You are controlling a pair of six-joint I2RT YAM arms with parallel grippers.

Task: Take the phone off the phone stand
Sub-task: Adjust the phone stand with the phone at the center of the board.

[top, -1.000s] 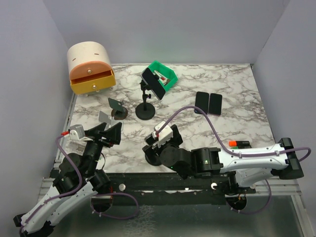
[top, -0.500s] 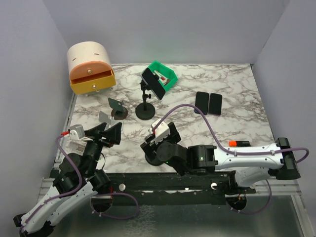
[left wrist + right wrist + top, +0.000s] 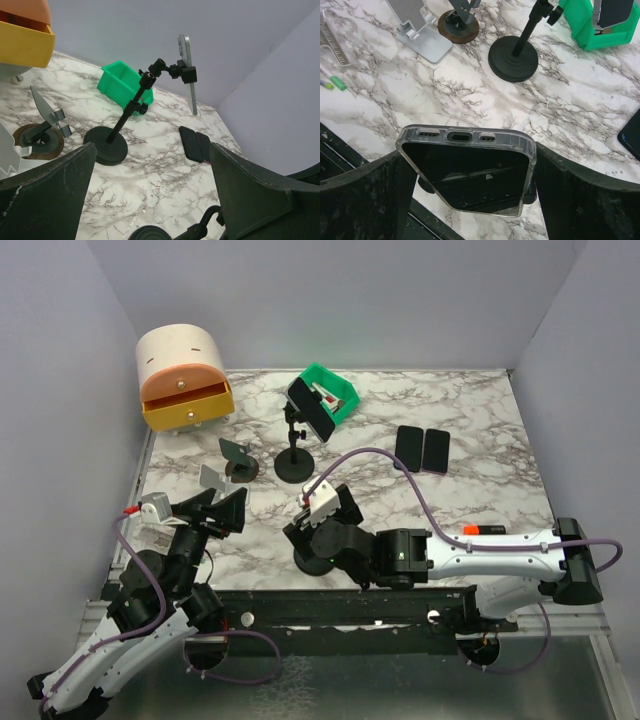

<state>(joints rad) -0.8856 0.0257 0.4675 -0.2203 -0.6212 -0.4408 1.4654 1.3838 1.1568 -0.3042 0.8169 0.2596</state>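
1. The right gripper point(image 3: 470, 162) sat at 6 o'clock on the marble table point(image 3: 480, 420), close to the near edge. Its 2 fingers were spread wide and closed against the long sides of the cased phone point(image 3: 465, 175).
2. The cased phone had a dark screen and a clear case, and its port end faced the right wrist camera. It lay between the fingers, directly over the low stand point(image 3: 308, 562).
3. The low stand's black round base showed beneath the gripper in the top view. Whether the phone was seated in its cradle could not be told.
4. The left gripper point(image 3: 153, 146) was at 9 o'clock from the right one, its jaws apart with nothing between them.
5. The tall stand point(image 3: 293, 465) stood upright at 11 o'clock from the right gripper. A second phone point(image 3: 311, 408) was clamped at its top, tilted.
6. The green bin point(image 3: 338, 390) sat just behind that phone, at 12 o'clock on the table.
7. 2 flat phones point(image 3: 421, 448) lay side by side at 2 o'clock from the right gripper.
8. The drawer unit point(image 3: 183, 380) occupied the 10 o'clock corner.
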